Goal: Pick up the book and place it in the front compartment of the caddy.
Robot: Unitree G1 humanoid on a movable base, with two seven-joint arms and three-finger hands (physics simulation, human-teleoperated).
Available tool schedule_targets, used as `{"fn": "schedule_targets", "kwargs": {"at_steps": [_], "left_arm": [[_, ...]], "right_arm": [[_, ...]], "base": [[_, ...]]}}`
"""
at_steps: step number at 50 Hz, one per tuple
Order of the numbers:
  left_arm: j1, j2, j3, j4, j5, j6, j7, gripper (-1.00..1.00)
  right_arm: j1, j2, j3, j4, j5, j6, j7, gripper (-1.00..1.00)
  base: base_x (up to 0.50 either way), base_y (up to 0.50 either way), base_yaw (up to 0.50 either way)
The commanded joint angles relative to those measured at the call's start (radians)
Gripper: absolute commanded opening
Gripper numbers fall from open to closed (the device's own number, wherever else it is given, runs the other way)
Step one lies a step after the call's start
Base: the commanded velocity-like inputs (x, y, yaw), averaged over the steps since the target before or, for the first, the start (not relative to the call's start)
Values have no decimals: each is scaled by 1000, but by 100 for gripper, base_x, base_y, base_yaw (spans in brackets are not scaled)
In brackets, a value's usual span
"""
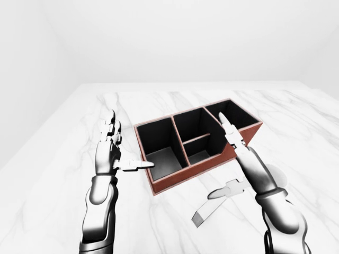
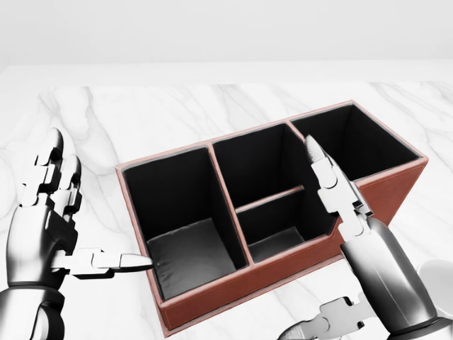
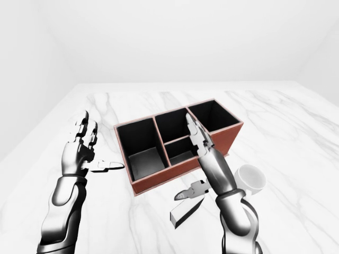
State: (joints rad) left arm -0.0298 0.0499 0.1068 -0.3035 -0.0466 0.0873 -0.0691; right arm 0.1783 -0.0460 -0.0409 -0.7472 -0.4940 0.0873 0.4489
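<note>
The caddy [image 1: 183, 177] is a red-brown box with black insides, set at a slant on the marble table. It has a large left compartment, a middle one split by a divider, and a right one. All look empty. The book [image 3: 183, 213] is thin and white and lies flat on the table below the caddy. My right hand [image 1: 222, 159] is open above the caddy's lower right wall, fingers stretched straight, with its thumb [image 3: 186, 193] hovering just over the book. My left hand [image 1: 126, 149] is open to the left of the caddy, its thumb pointing at the left compartment.
A white mug [image 3: 250, 179] stands on the table to the right of my right forearm. The marble table [image 1: 296, 132] spreads wide on all sides, and its far edge [image 1: 185, 83] meets a plain white wall.
</note>
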Motion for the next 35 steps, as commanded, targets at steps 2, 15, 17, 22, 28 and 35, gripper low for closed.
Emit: {"fn": "schedule_targets", "kwargs": {"at_steps": [2,15,17,22,28,35], "left_arm": [[1,-1,-2,8,3,0,0,100],[1,-1,-3,12,5,0,0,100],[0,-1,-2,15,5,0,0,100],[3,-1,-4,14,6,0,0,100],[3,-1,-2,12,4,0,-1,100],[3,-1,-3,12,5,0,-1,100]], "right_arm": [[30,6,-4,-18,-26,0,26,100],[82,9,-5,-50,-47,0,46,100],[87,12,-6,-51,-47,0,47,100],[124,18,-8,-54,-49,0,48,100],[156,25,-11,-48,-56,-19,52,100],[175,30,-15,-41,-58,-49,50,100]], "base": [[0,0,0],[0,0,0],[0,0,0],[0,0,0],[0,0,0],[0,0,0]]}}
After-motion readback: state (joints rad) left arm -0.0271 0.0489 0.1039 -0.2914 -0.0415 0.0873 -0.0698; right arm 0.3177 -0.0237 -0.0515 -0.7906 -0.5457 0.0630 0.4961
